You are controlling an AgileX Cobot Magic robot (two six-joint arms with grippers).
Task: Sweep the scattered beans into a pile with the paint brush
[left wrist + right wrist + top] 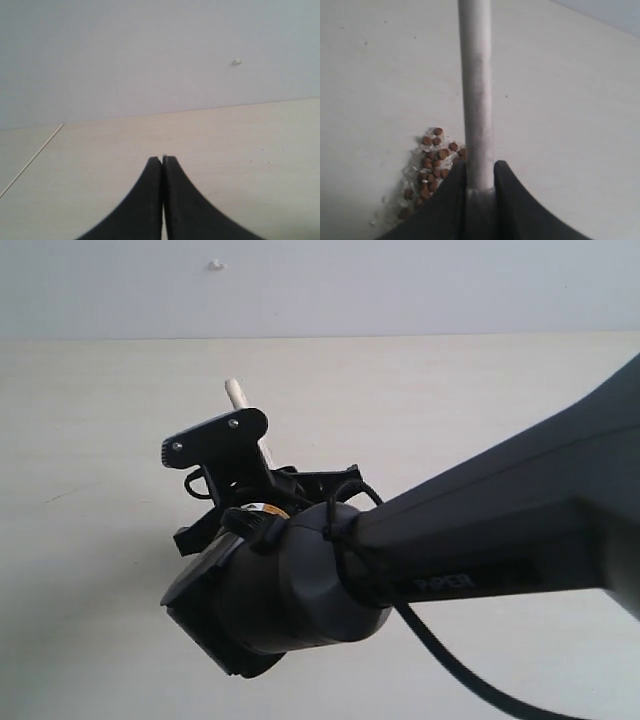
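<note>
My right gripper (480, 167) is shut on the paint brush's pale handle (476, 90), which runs straight out from between its fingers. The bristles and metal band are hidden. Right beside the handle, the reddish-brown beans (432, 162) lie in a loose patch mixed with whitish crumbs, partly covered by one finger. In the exterior view the right arm (480, 540) fills the foreground, and only the handle's end (237, 391) pokes out above the wrist. The beans are hidden there. The left gripper (162, 160) hovers shut over bare table, holding nothing.
A pale tabletop (90, 440) meets a light wall (400, 280) at the back, and the wall carries a small mark (217, 264). A thin seam (31, 159) crosses the table near the left gripper. A black cable (450, 672) hangs from the right arm.
</note>
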